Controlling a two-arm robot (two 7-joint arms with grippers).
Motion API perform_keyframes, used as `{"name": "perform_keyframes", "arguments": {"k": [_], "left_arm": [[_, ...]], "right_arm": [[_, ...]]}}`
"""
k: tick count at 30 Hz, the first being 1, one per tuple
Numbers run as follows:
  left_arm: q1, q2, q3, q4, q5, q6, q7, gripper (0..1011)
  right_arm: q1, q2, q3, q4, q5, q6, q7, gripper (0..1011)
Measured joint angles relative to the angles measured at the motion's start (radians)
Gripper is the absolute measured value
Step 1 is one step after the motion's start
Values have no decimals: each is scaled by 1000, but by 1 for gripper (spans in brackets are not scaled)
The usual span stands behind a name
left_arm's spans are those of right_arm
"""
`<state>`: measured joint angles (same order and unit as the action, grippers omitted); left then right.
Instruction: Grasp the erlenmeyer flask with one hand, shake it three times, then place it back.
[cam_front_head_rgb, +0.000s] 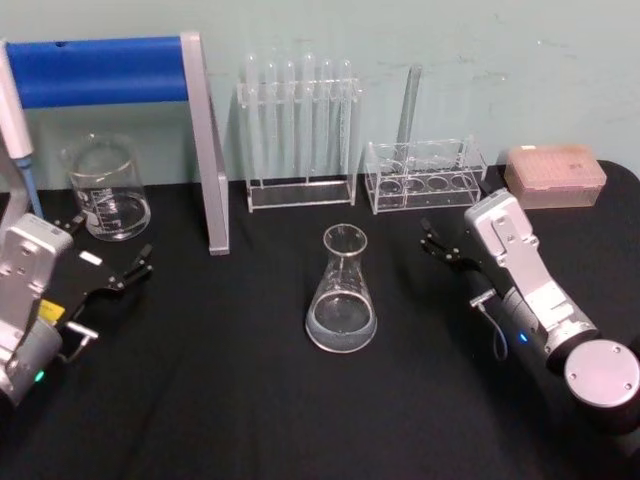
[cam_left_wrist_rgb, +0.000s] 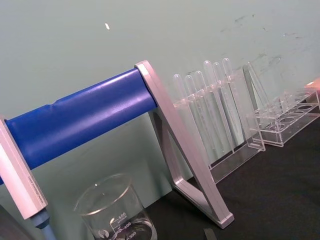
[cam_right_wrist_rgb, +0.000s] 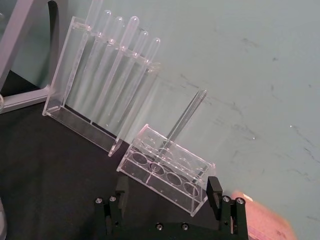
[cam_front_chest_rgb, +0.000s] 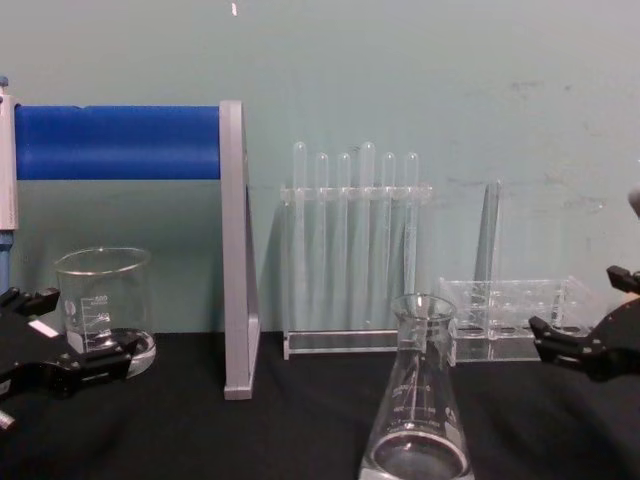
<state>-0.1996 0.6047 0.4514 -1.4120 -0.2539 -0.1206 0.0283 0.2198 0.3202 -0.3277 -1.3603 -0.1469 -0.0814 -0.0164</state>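
Erlenmeyer flask (cam_front_head_rgb: 342, 291) upright on black table (cam_front_head_rgb: 250, 400), centre, ahead of test-tube rack (cam_front_head_rgb: 299, 135); appeared to hold some clear liquid. Judged light, rigid, fragile, slick glass; best taken at narrow neck below flared rim. Right gripper (cam_front_head_rgb: 440, 245) just beside, to its right, jaws spread, holding nothing. Left gripper (cam_front_head_rgb: 112, 276) well apart near beaker (cam_front_head_rgb: 105, 188), jaws likewise open, idle.

A laboratory bench: a black table (cam_front_head_rgb: 250, 420) against a pale green wall carries a graduated beaker (cam_front_head_rgb: 105, 188), a rack of test tubes (cam_front_head_rgb: 298, 130), a second clear tube rack (cam_front_head_rgb: 425, 176) and an Erlenmeyer flask (cam_front_head_rgb: 342, 290)
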Motion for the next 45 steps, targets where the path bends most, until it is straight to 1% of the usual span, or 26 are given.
{"name": "perform_keyframes", "arguments": {"k": [45], "left_arm": [[0,0,0,0,0,0,0,1001]], "right_arm": [[0,3,-2,-2,4,2,3,1000]]}}
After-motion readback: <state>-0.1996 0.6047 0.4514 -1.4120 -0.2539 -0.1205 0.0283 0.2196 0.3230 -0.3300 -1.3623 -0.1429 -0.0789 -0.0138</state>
